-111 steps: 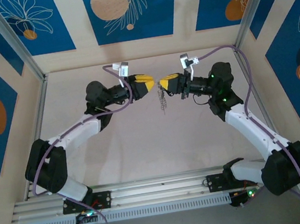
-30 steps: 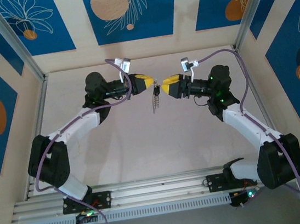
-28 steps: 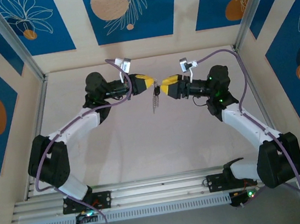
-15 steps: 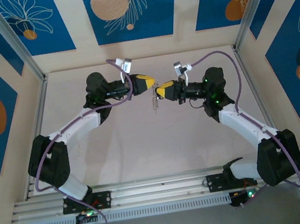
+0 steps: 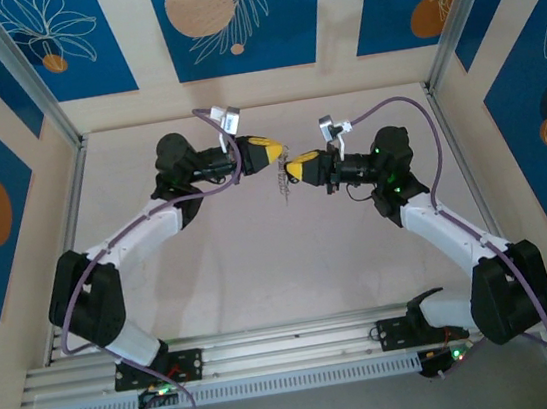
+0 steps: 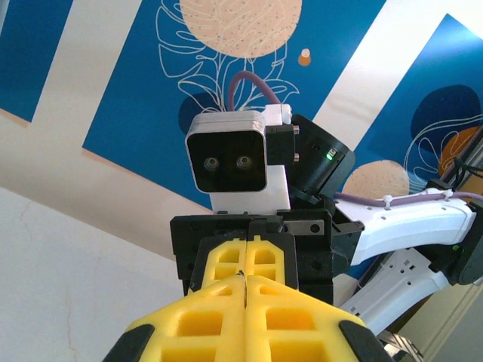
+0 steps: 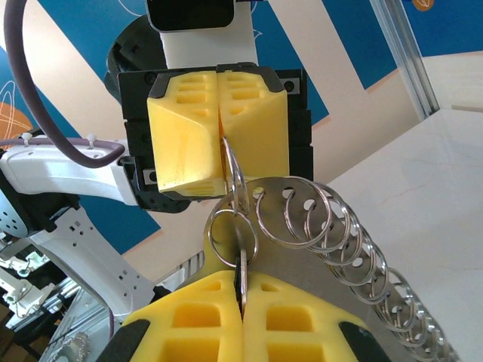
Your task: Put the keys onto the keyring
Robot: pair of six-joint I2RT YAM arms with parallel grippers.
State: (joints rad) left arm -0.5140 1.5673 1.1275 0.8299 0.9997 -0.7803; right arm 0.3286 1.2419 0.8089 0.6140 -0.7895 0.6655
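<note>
In the right wrist view my right gripper (image 7: 241,292) is shut on the keys (image 7: 242,265), one key held edge-on with a small ring (image 7: 210,234) through its head. That small ring hangs on the keyring (image 7: 234,177), a larger silvery ring that my left gripper (image 7: 219,136) pinches shut from above. From overhead, the left gripper (image 5: 276,156) and right gripper (image 5: 292,170) meet tip to tip above the table's middle, the keyring (image 5: 283,185) dangling below them. In the left wrist view a thin sliver of the keyring (image 6: 245,279) shows between the shut left gripper (image 6: 247,292).
A grey metal strip (image 7: 332,264) threaded with several silvery rings hangs from the keyring and trails down to the right. The pale table (image 5: 260,257) lies below, walled by blue patterned panels (image 5: 229,19). The right arm's camera (image 6: 226,162) faces the left wrist closely.
The right gripper has shut on the key and shifted left and slightly nearer, closing up against the left gripper. The left gripper has shut in about the same place.
</note>
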